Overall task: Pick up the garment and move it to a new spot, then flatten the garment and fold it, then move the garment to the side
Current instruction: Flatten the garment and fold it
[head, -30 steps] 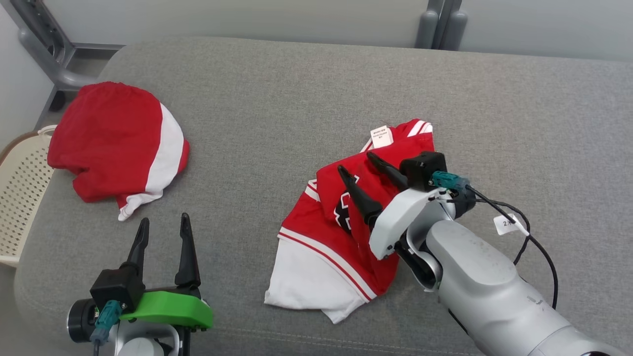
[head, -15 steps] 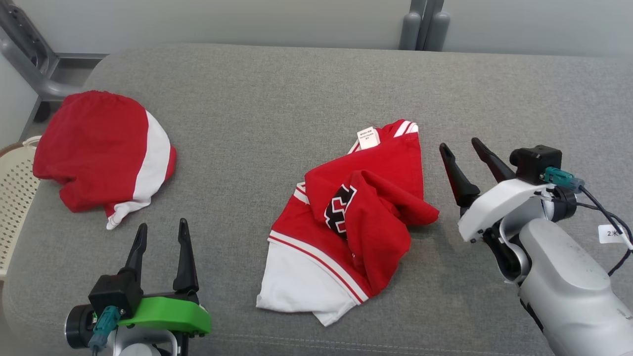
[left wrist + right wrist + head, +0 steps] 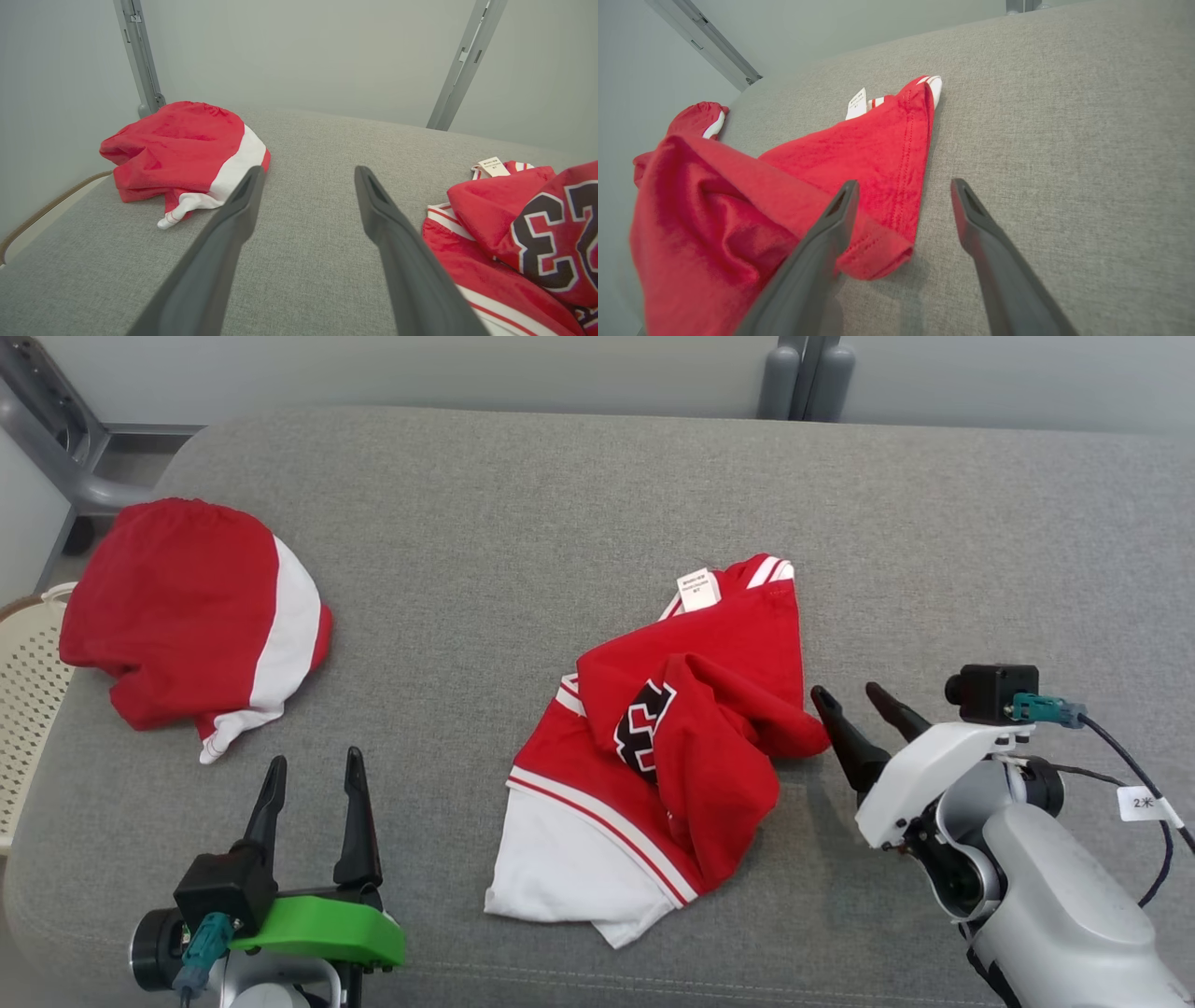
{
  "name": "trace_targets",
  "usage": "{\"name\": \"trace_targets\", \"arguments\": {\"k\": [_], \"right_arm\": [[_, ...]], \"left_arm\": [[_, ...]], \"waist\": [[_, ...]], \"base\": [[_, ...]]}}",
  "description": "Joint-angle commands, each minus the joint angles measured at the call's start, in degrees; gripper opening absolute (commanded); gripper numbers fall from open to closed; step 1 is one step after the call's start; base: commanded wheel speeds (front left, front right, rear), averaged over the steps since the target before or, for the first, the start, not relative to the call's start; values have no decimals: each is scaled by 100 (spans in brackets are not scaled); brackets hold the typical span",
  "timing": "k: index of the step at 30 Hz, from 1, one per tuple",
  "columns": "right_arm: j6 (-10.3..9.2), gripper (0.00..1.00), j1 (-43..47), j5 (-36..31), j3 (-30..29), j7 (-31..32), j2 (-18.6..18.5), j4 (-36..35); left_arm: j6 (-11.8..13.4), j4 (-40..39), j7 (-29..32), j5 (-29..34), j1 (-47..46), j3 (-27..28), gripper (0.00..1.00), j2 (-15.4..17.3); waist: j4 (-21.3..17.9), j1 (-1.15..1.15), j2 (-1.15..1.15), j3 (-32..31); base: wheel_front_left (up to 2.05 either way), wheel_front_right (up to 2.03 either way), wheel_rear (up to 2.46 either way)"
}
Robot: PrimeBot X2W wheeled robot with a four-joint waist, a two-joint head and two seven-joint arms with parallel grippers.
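Two sets of jaws, both spread wide and neither has hold of anything. Nearest, at the lower left, the left jaws sit on their green mount. Their dark fingers point(image 3: 353, 807) point away over bare grey fabric, well apart from any cloth. Over on the lower right, the right jaws hang low over the desk point(image 3: 523, 485) with their fingers point(image 3: 845, 745) angled toward the garment point(image 3: 709, 775). The tips are just beside its right-hand fold, and honestly I can't tell if the inner one is brushing the hem. In the right wrist view that inner finger crosses in front of the red corner, and the gap between the two fingers is mostly plain grey surface.

The garment itself lies crumpled about mid-desk, between the two arms but closer to the right one. It's a red jersey with a white panel at the near edge and red-and-white striped trim. It also has a black number outlined in white, half buried in a fold, which the left wrist view shows as 23. A small white tag point(image 3: 698, 590) sticks out at its far edge.

Farther back on the left, a second red-and-white bundle point(image 3: 177, 607) sits near the desk's corner, well apart from the garment. A cream perforated basket point(image 3: 28, 709) peeks in past the left edge, and grey metal posts point(image 3: 803, 373) stand against the pale wall behind.
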Motion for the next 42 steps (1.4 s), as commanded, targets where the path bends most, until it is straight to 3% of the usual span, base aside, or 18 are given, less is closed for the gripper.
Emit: {"name": "trace_targets", "arguments": {"k": [1,6,15,25,26,28,29,42], "right_arm": [[0,100,81,76,-16,117,68,-41],[0,100,-149,17,-25,238,202,249],[0,100,-921,-675,153,-13,312,1458],[0,100,-1541,-857,317,-190,522,2470],[0,83,-1588,-854,355,-189,532,2549],[0,16,-1695,-843,411,-236,534,2680],[-1,0,-1735,-833,444,-260,542,2738],[-1,0,-2409,-640,764,-855,246,2850]], "left_arm": [[8,-25,-3,-13,-19,-15,100,12],[-1,8,-2,-42,-117,-54,100,12],[1,39,-3,-76,-198,-104,100,12],[52,3,-3,-161,-270,-167,100,12],[53,3,-3,-166,-266,-172,100,12],[55,5,-3,-174,-283,-178,100,12],[58,5,-3,-179,-296,-181,100,12],[84,6,-3,-189,-331,-125,100,12]], "waist": [[5,0,0,30],[37,0,0,100],[221,0,0,199],[362,0,0,354],[370,0,0,369],[384,0,0,394],[389,0,0,406],[248,0,0,438]], "base": [[0,0,0],[0,0,0],[0,0,0],[0,0,0],[0,0,0],[0,0,0],[0,0,0],[0,0,0]]}}
